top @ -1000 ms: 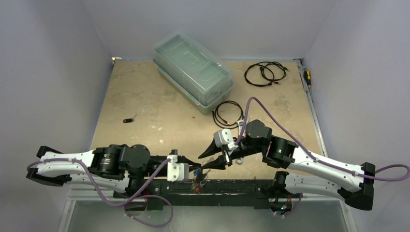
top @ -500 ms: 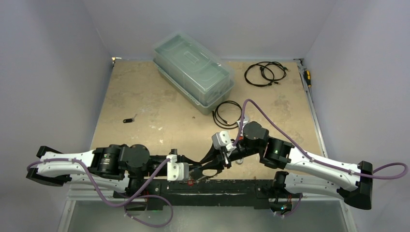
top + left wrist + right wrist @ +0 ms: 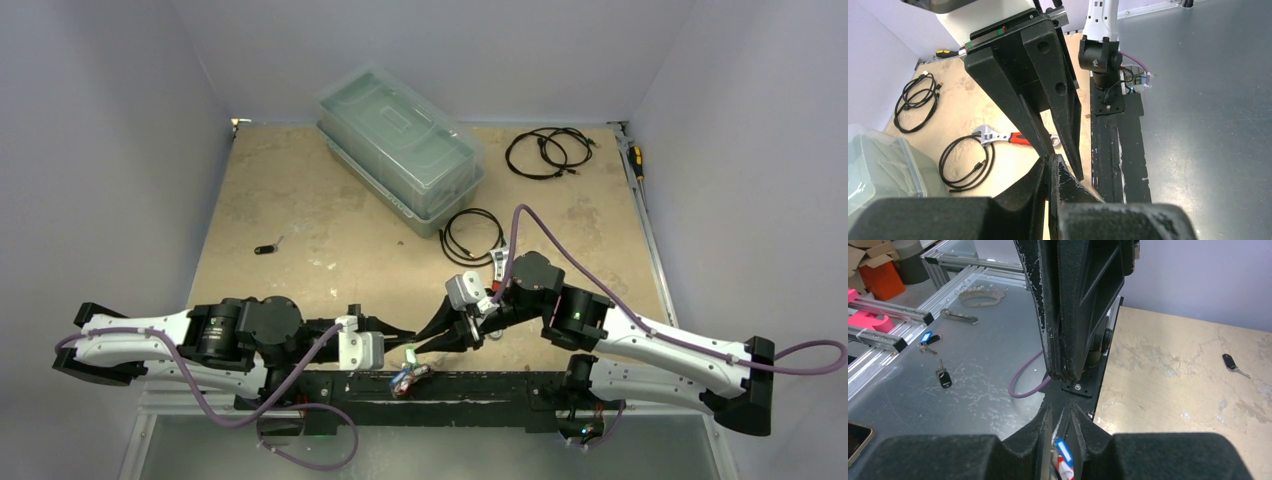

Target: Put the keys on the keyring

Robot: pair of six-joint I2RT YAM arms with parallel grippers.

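The keyring [image 3: 980,296] lies on the metal floor [image 3: 988,385] at the right wrist view's upper left, two keys [image 3: 925,339] below it, and low in the top view's centre the left gripper [image 3: 405,340], fingers pressed together, meets the right gripper [image 3: 428,345], fingers slightly apart, a key bunch [image 3: 410,378] dangling beneath.

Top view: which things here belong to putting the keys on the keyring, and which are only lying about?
For the job: bunch of tagged keys; black-tagged key. I cannot make out the keyring.

Only lying about: lidded plastic box; near cable coil; far cable coil; red-handled wrench; screwdriver.
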